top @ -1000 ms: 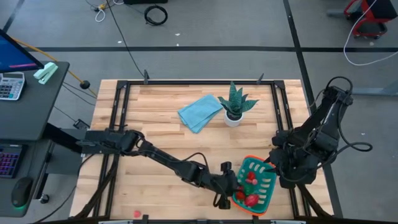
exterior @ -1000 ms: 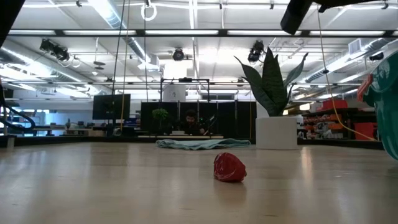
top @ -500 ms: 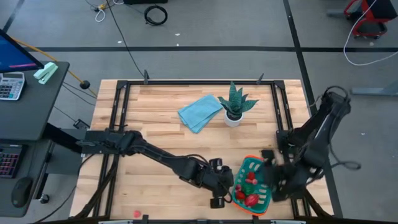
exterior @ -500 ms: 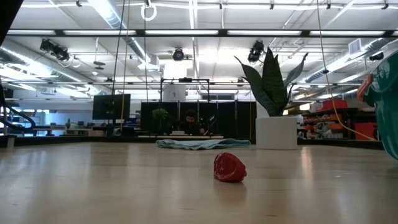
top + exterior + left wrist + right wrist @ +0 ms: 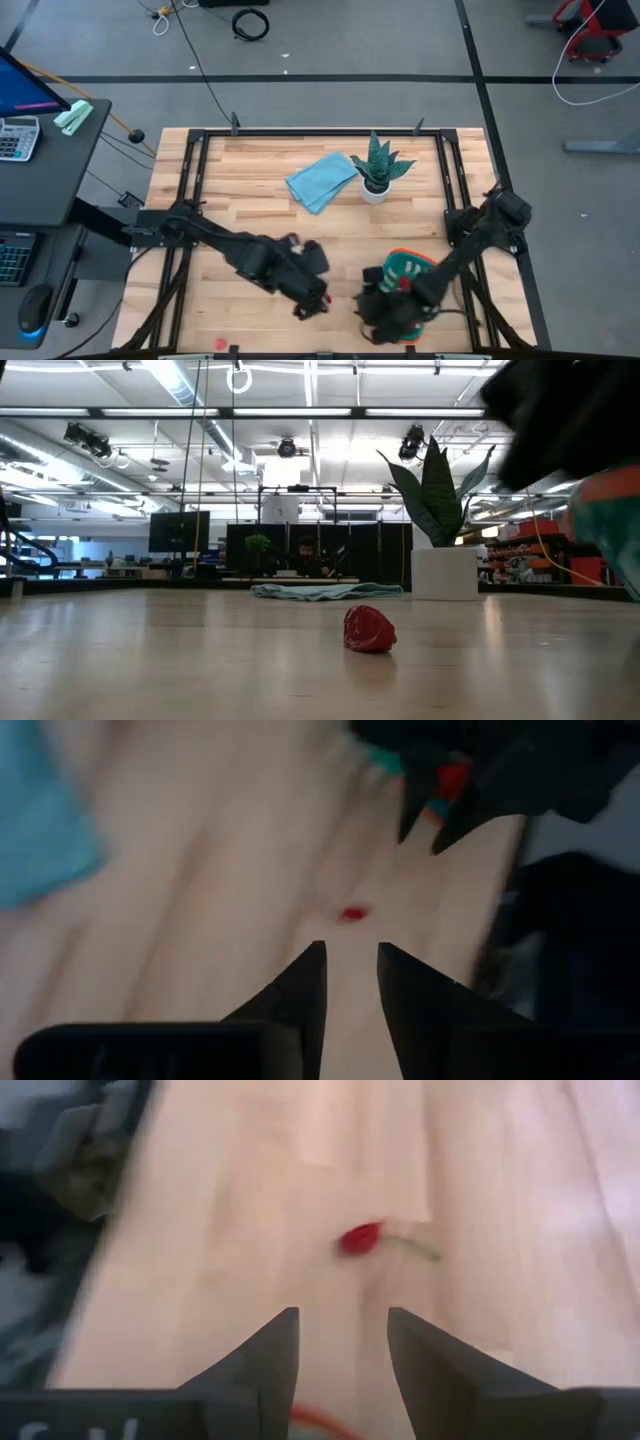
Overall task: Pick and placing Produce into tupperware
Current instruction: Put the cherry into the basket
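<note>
At the left, near the front edge of the counter (image 5: 200, 215), a small red bit (image 5: 220, 343) lies alone, well apart from both arms. It is not yet collected.

The left gripper (image 5: 312, 297) hangs high over the bare wood, left of the container. Its fingers stand a little apart, with only a narrow gap and nothing between them. I judge that it is free because it has no piece to carry at this moment.

Farther back, the blue cloth (image 5: 322, 180) and the potted plant (image 5: 378, 165) stand beside each other. They are away from the work, so they do not block the reach.

The tupperware (image 5: 412, 266) sits at the front right of the counter, and some red produce (image 5: 404, 287) already lies inside. Its near side is covered by the right arm.

The right gripper (image 5: 342, 1315) is low at the left front side of the tupperware. Its fingers are apart and hold nothing. A red piece (image 5: 360, 1237) with a thin green stem lies on the wood just ahead of it, so I think this gripper is aimed at that piece. I cannot tell if it is the same bit as the one at the left.
</note>
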